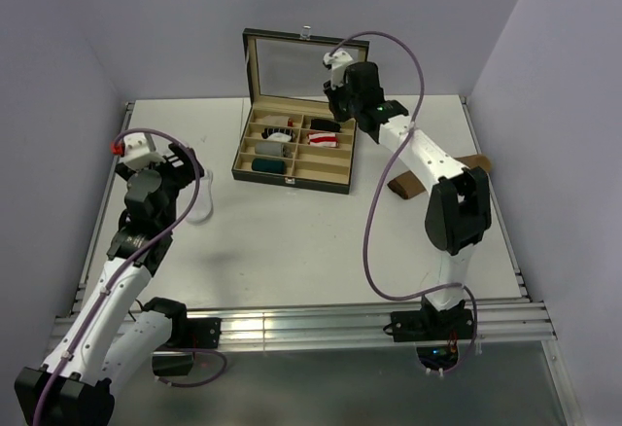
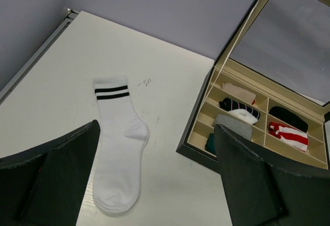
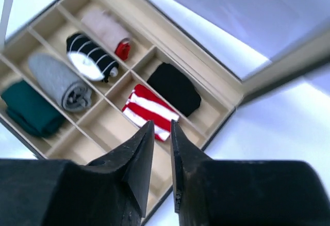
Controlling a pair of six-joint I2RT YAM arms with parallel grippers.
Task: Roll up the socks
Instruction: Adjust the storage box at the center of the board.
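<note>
1. From above: the tan sock is spotted on the counter, right of the open box.
2. Left wrist: the left claw is held wide open, empty, above the white sock, left of the box.
3. Right wrist: the right claw is barely parted, empty, over the red-striped sock inside the box.

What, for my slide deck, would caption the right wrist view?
Right gripper, jaws slightly apart, poised over the red-and-white striped sock in the divided box.
</note>
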